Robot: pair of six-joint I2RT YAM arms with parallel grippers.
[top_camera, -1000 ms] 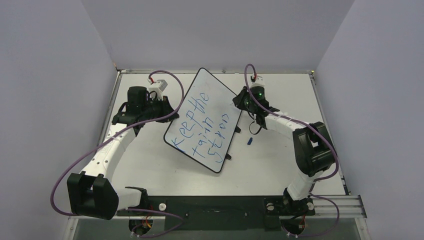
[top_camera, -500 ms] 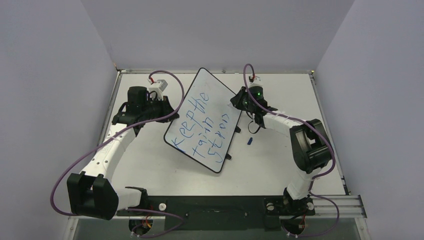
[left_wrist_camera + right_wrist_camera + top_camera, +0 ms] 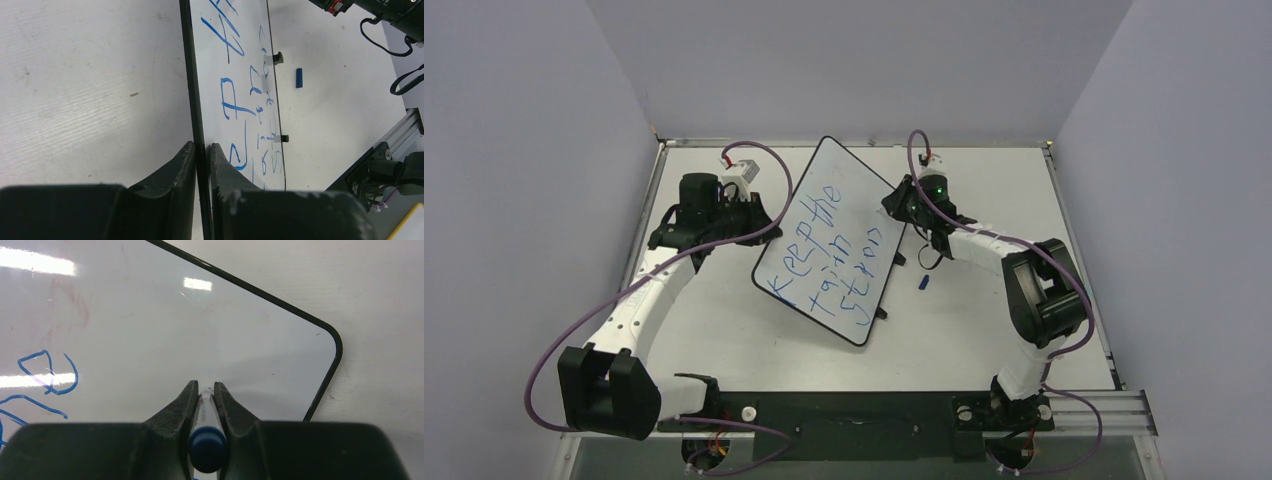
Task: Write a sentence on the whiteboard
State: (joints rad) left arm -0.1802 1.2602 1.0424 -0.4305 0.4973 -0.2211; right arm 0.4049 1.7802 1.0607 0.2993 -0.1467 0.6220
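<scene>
The whiteboard (image 3: 852,178) lies tilted across the middle of the table. The sentence (image 3: 829,250) is in blue slanted lines reading roughly "Keep the train stron". My left gripper (image 3: 769,222) is shut on the board's black left rim, seen edge-on in the left wrist view (image 3: 201,146). My right gripper (image 3: 896,206) is at the board's right edge, shut on a blue-ended marker pen (image 3: 206,435) whose tip points at the bare white board (image 3: 175,330) near its rounded corner. Blue letters (image 3: 47,372) show at the left of that view.
A small blue marker cap (image 3: 922,283) lies on the table right of the board and also shows in the left wrist view (image 3: 298,78). Small black feet (image 3: 278,58) stick out of the board's right rim. Purple walls enclose the table.
My right gripper with the marker has shifted slightly left over the board's right edge. The left gripper and the board have not moved.
</scene>
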